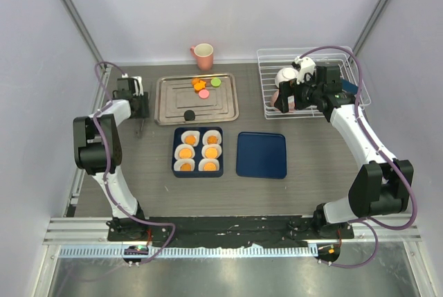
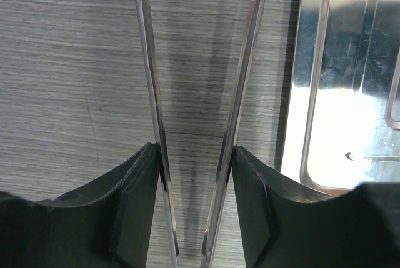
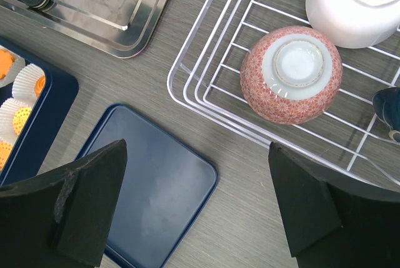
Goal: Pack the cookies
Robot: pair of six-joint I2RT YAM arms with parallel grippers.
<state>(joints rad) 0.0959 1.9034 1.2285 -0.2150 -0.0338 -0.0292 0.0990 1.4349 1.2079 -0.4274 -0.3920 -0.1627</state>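
The left gripper (image 2: 194, 162) pinched what seemed thin metal tongs (image 2: 150, 80), beside the tray's (image 1: 163, 103) left edge. Loose cookies (image 1: 203, 87) lay near its far edge: light and stiff, I judged, best gripped across the rim. The right gripper (image 3: 197, 202) stood wide open, empty.

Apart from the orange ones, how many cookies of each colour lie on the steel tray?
pink cookie: 1
green cookie: 1
black cookie: 1
Total: 3
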